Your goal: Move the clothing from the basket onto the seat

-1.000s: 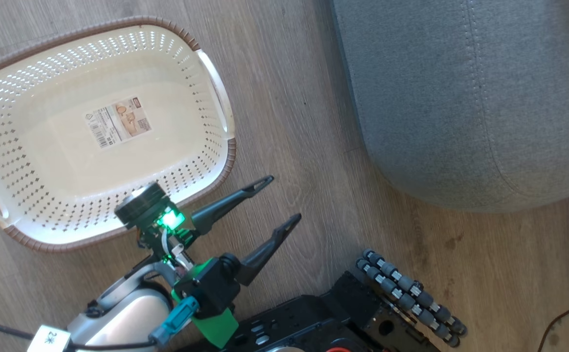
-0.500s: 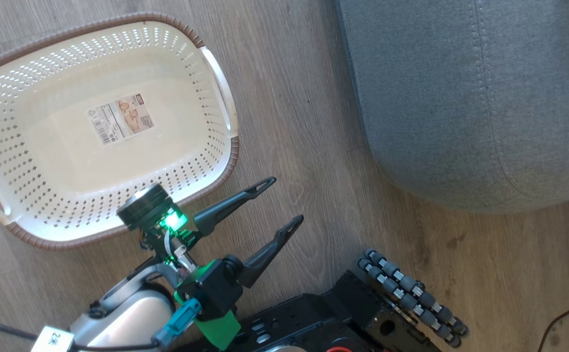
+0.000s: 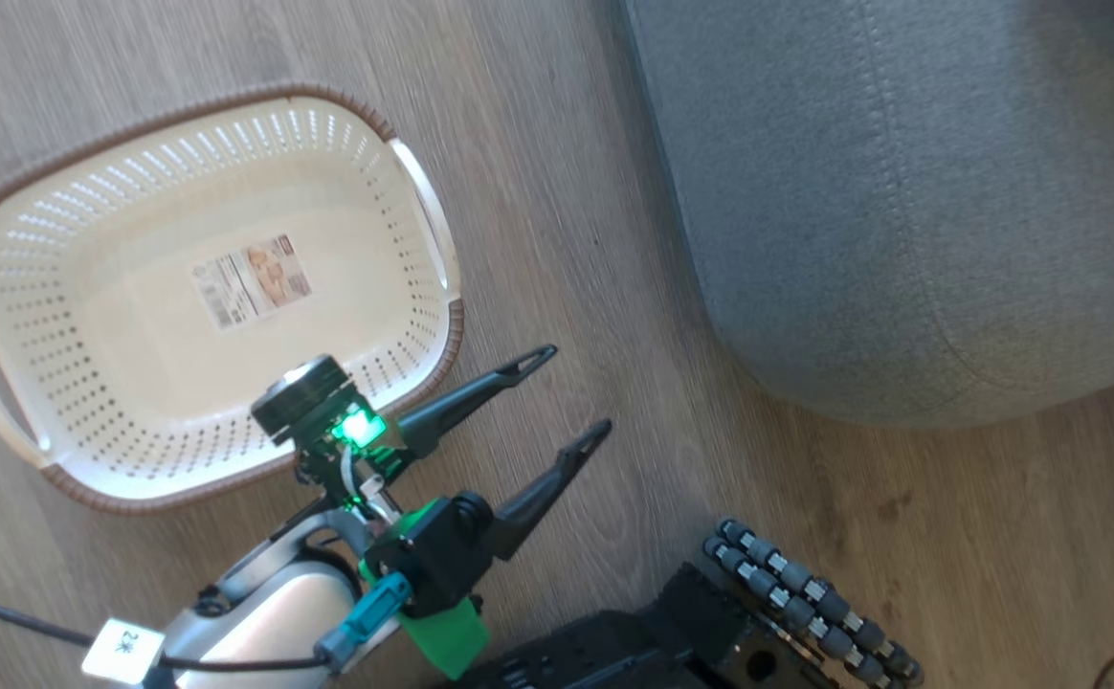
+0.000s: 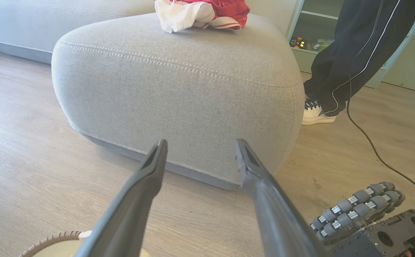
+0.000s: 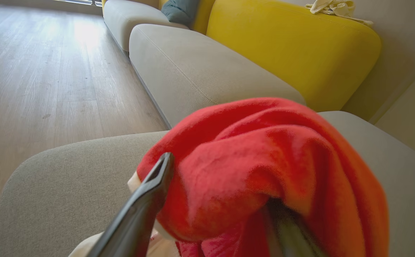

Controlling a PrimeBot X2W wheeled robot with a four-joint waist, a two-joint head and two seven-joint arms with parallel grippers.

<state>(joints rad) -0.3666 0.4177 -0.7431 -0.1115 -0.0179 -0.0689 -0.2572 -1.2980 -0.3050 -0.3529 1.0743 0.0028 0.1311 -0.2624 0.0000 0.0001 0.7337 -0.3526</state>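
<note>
The cream basket (image 3: 88, 383) stands on the wooden floor at the left with only a label on its bottom; its rim (image 4: 47, 239) peeks in at the lower left of the left wrist view. My left gripper (image 3: 571, 392) hovers open beside the basket's near right corner, pointing at the grey seat (image 3: 902, 191); nothing is between its fingers (image 4: 201, 142). On top of the seat (image 4: 179, 89) lies clothing (image 4: 207, 12), red and white. My right gripper (image 5: 221, 182) is over the seat (image 5: 68, 171), jaws wide apart, with a red garment (image 5: 264, 160) draped over one finger and hiding it.
A person's leg in dark trousers (image 4: 350, 46) and a white shoe (image 4: 316, 114) stand just right of the seat, with a cable (image 4: 371, 142) on the floor. My base with its rollers (image 3: 806, 593) sits below. A yellow backrest (image 5: 293, 46) rises behind further cushions (image 5: 193, 71).
The whole head view has shifted, so the basket and seat sit differently in it. My left gripper stays open in the same place beside the basket.
</note>
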